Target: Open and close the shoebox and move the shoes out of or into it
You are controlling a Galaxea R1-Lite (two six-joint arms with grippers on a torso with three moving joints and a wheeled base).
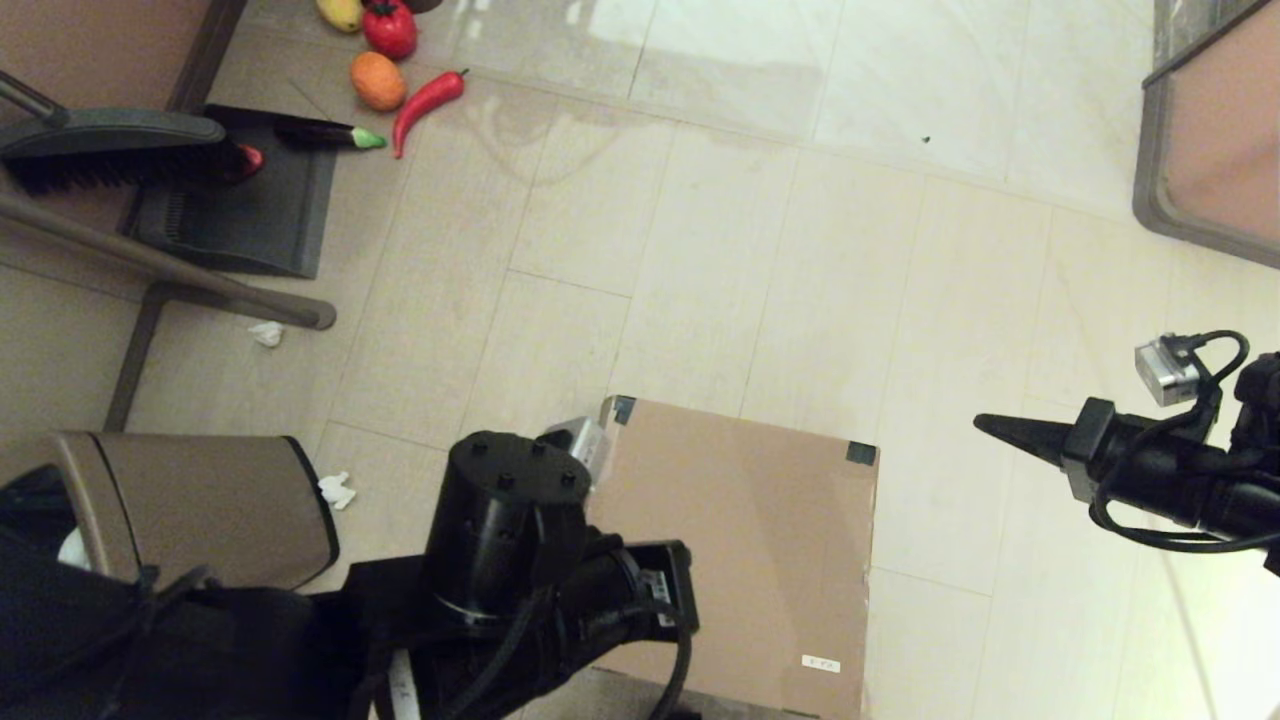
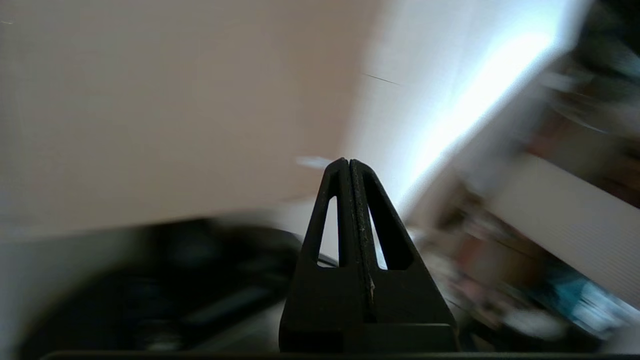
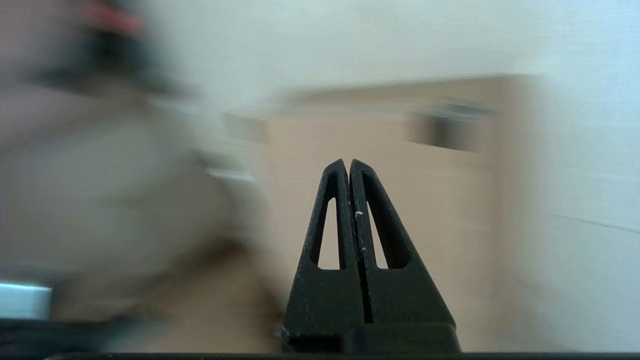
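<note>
The brown cardboard shoebox [image 1: 760,540] lies on the tiled floor with its lid down; two dark tape patches and a small white label show on it. The shoes are out of view. My left arm [image 1: 505,520] reaches over the box's left edge, and its fingertips are hidden in the head view. In the left wrist view the left gripper [image 2: 348,161] is shut on nothing, high above the box lid [image 2: 175,115]. My right gripper [image 1: 990,425] hangs to the right of the box and points at it, apart from it. It is shut and empty [image 3: 348,162], facing the box [image 3: 425,200].
A brown trash bin [image 1: 190,500] stands to the left of the box. A dustpan with a brush [image 1: 240,200] and toy vegetables [image 1: 400,60] lie at the far left. Crumpled paper bits [image 1: 337,490] lie on the floor. A table edge [image 1: 1200,150] shows at the far right.
</note>
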